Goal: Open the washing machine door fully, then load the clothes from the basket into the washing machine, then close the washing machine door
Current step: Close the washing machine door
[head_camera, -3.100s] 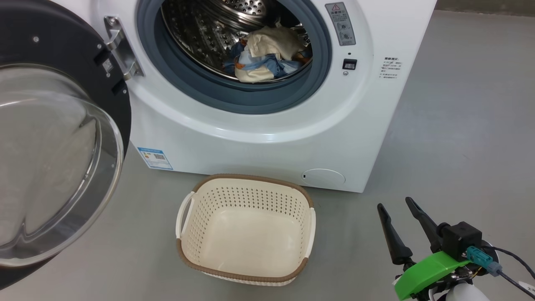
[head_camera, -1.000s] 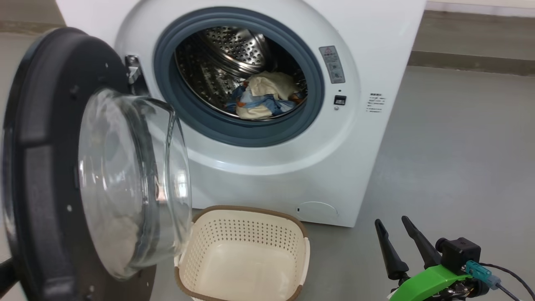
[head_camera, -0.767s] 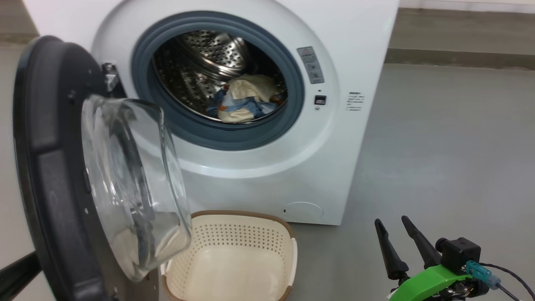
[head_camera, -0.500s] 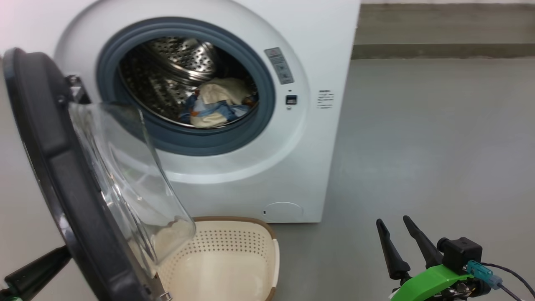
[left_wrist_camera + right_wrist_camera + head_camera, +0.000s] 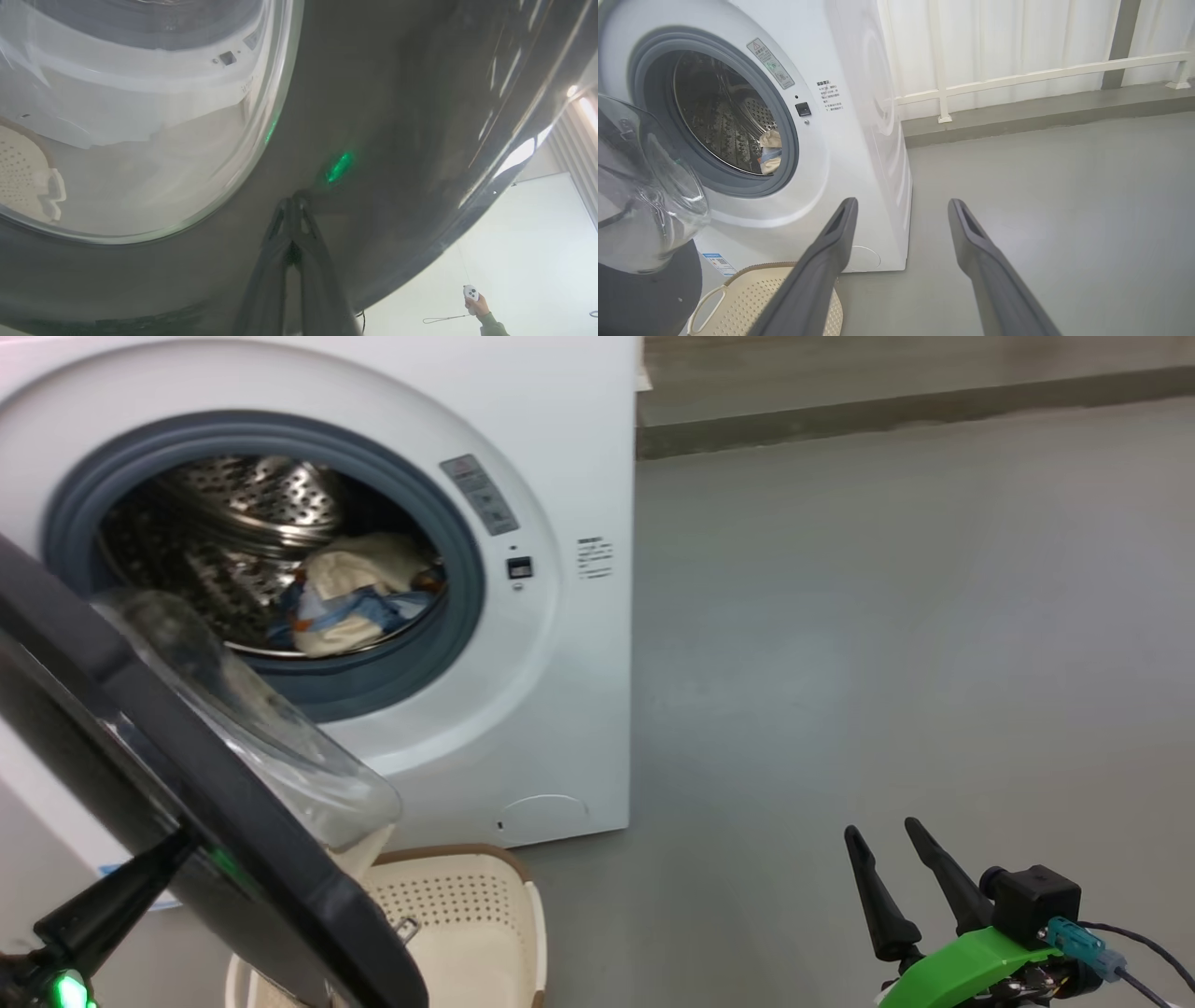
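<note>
Cream and blue clothes [image 5: 355, 602] lie in the washing machine [image 5: 560, 691] drum, basket [image 5: 467, 905] on the floor below, apparently leaving only the half-swung door [image 5: 187, 775] to shut: left gripper [image 5: 292, 203] pinched closed against its outer face, right gripper [image 5: 880, 828] spread empty.

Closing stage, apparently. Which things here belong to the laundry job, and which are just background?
Job: big white front-loading washing machine; its round black-rimmed glass door; blue and cream clothes in the drum; cream perforated plastic basket; left gripper, against the door; right gripper.
Background: white railing; a person's hand holding a white controller.
</note>
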